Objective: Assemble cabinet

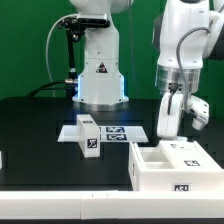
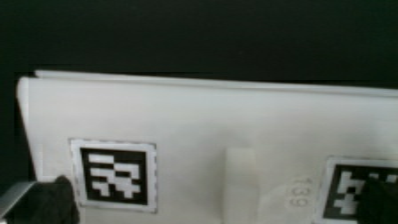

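Cabinet box: white, open compartments facing up, at the near edge of the black table, toward the exterior view's right. A tag shows on its front wall.

Gripper hangs directly above the box's far side, close over it but apparently not touching. In the wrist view a white tagged face fills most of the picture. A dark fingertip sits at each of the picture's bottom corners with nothing pinched, so I take the jaws to be wide apart and empty.

Loose upright panel stands well apart toward the exterior view's left, just beside the marker board.

My read is that the hand is working straight over the box. Move only vertically here. Don't clip the wall or nudge the box. Square the jaws to an edge before closing.
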